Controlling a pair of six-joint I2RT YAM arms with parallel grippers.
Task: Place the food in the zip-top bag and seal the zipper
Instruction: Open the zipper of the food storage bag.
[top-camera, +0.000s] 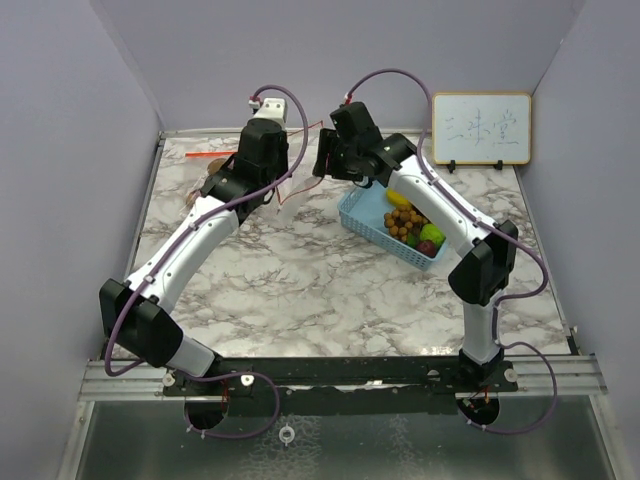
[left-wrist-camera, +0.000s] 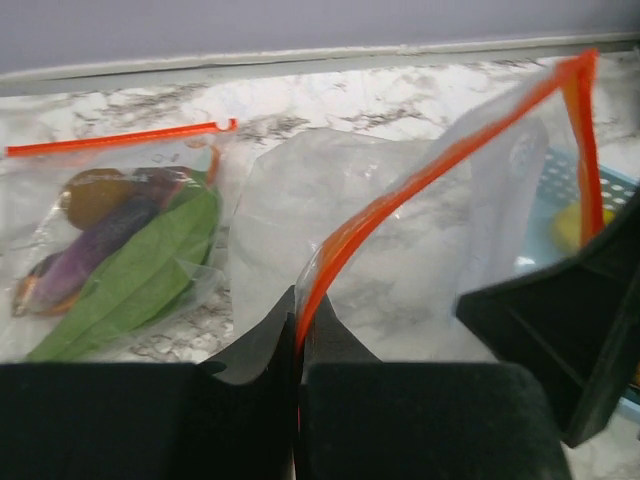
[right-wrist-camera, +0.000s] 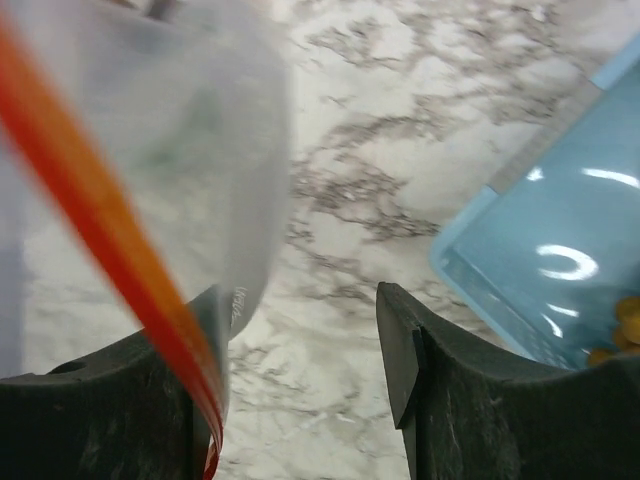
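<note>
Grey walls close in a marbled desk (top-camera: 300, 280) in the top view, with a small whiteboard (top-camera: 481, 128) propped at the back right. A blue mesh basket (top-camera: 362, 226) sits right of centre and holds a brown grape bunch (top-camera: 403, 219), a yellow fruit (top-camera: 397, 198), a lime-green fruit (top-camera: 432, 233) and a purple fruit (top-camera: 426, 247). The left arm (top-camera: 190, 245) and the right arm (top-camera: 440, 205) both reach toward the back middle of the desk, and their wrists are close together just left of the basket.

In the left wrist view, the left gripper (left-wrist-camera: 298, 322) is pinched tight on the orange zipper edge of a clear zip-top bag (left-wrist-camera: 400, 250), which hangs above the desk and looks empty. To its left, a second bag (left-wrist-camera: 50, 200) lies flat on the desk with a long green leafy vegetable (left-wrist-camera: 140, 275), a purple piece (left-wrist-camera: 95, 250) and a brown piece (left-wrist-camera: 95, 195) inside. The basket shows through the held bag at the right edge.

In the right wrist view, the right gripper (right-wrist-camera: 300, 300) stands wide, with bare marble between its fingers. The bag's blurred orange zipper runs down against its left finger (right-wrist-camera: 110, 410), and I cannot tell whether they touch. A corner of the basket is at the right.
</note>
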